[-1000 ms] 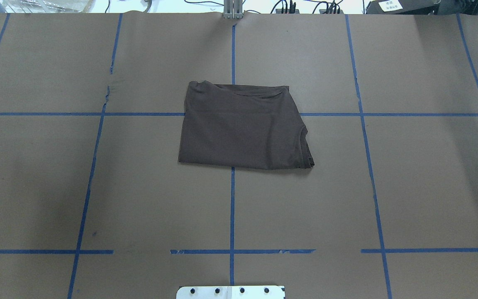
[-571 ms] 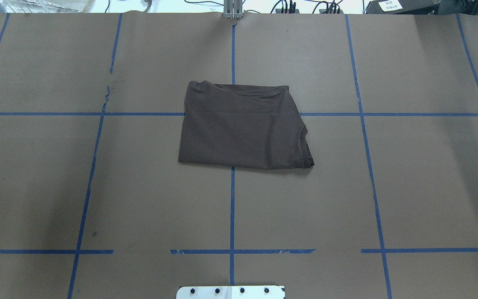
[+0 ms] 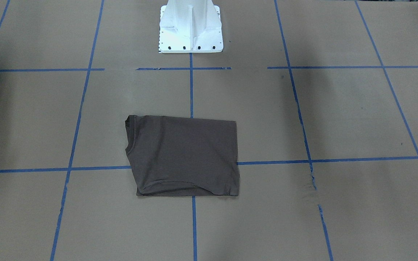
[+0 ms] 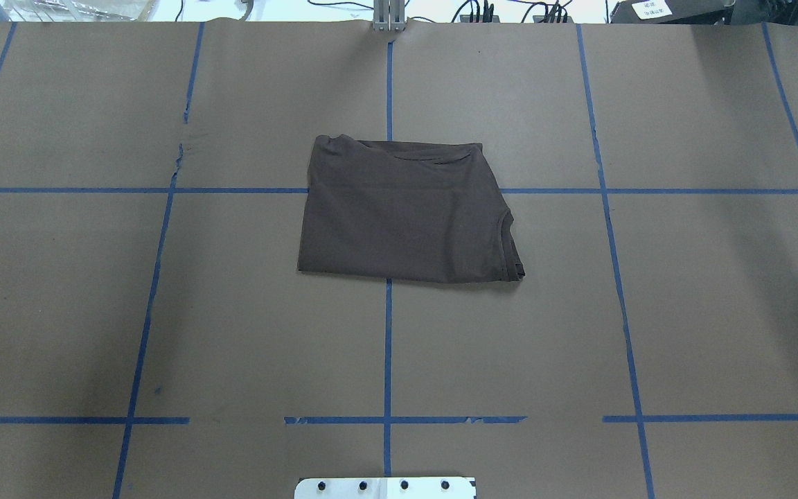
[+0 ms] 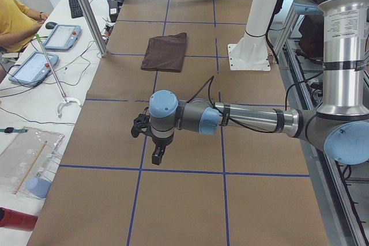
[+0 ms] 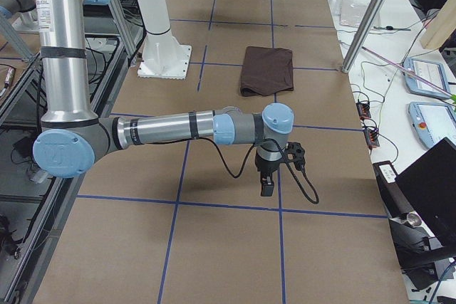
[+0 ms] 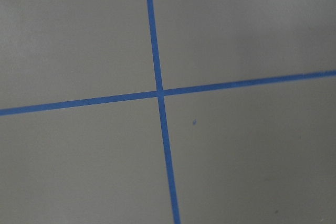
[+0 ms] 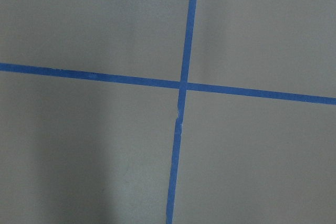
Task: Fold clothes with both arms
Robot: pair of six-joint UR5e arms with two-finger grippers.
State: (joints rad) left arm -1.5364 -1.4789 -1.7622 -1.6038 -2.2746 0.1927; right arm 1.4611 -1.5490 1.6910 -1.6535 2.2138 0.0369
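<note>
Brown paper covers the table, and blue tape lines cut it into big squares. The dark brown T-shirt lies flat in the middle of the table. It is folded into a block and sits right on a spot where two tape lines cross. Its curved neck edge faces away from the robot. The white base stands at the robot's edge of the table.

The left arm reaches out low over the paper near one end, and the left claw points down, well apart from the T-shirt. The right arm does the same near the other end, with the right claw pointing down too. For both claws, I cannot tell if the fingers are spread or pressed together. Each wrist camera sees only paper and a tape cross. A person in yellow sits off to the side.
</note>
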